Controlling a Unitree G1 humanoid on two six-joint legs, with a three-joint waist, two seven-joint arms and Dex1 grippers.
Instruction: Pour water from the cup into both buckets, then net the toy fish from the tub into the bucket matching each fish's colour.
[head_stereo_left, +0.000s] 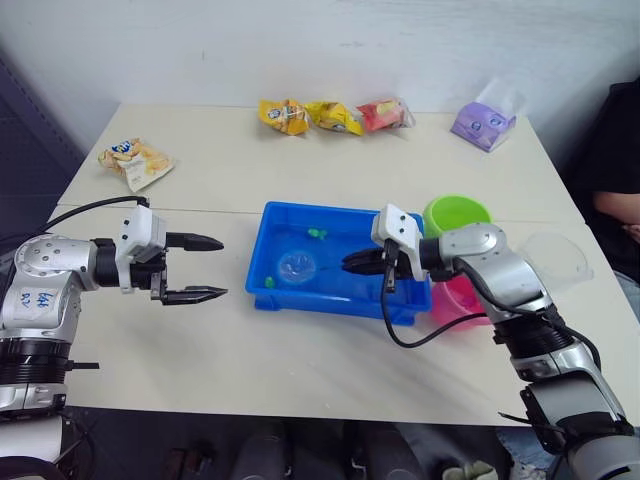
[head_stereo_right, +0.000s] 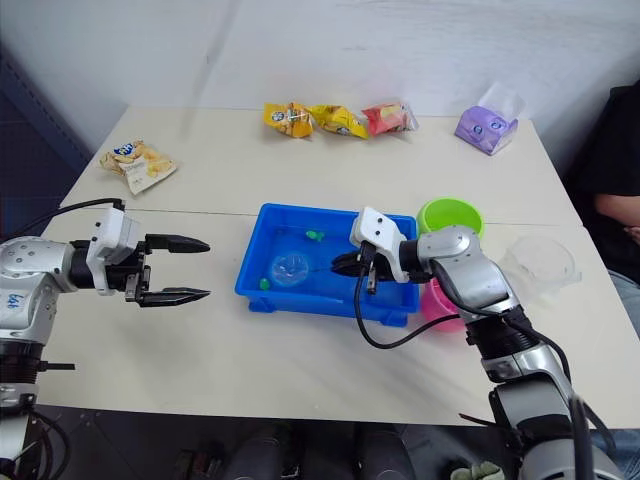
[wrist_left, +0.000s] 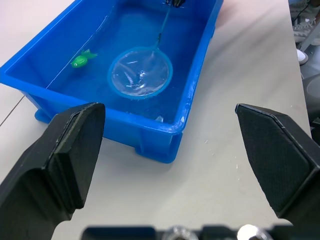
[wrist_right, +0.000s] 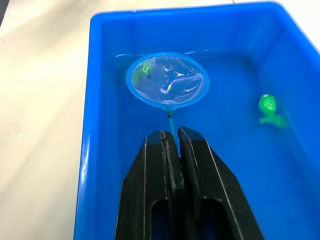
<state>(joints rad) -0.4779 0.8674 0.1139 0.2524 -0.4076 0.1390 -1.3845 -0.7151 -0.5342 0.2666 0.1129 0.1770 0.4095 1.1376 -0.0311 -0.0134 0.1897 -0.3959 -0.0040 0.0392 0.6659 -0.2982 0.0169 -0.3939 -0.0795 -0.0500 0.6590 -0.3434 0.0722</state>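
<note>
A: Which step? Where's the net (wrist_right: 166, 81)?

B: Fishing. Right gripper (wrist_right: 170, 145) clamps its handle, hoop in the tub (head_stereo_left: 270, 225) by a green fish (wrist_left: 80, 60). Left gripper (head_stereo_left: 205, 267) gapes, empty. Next: scoop under, lift

1. Bare worktop (head_stereo_left: 300, 370) lies between the spread left jaws; ahead of them, the tub (wrist_left: 150, 135) wall blocks the way.
2. Ahead of the closed right jaws, the net (wrist_right: 167, 81) hoop and two green fish (wrist_right: 268, 107) occupy the water.

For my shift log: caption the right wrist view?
Right gripper shut on the net, its hoop in the blue tub near two green fish.
</note>
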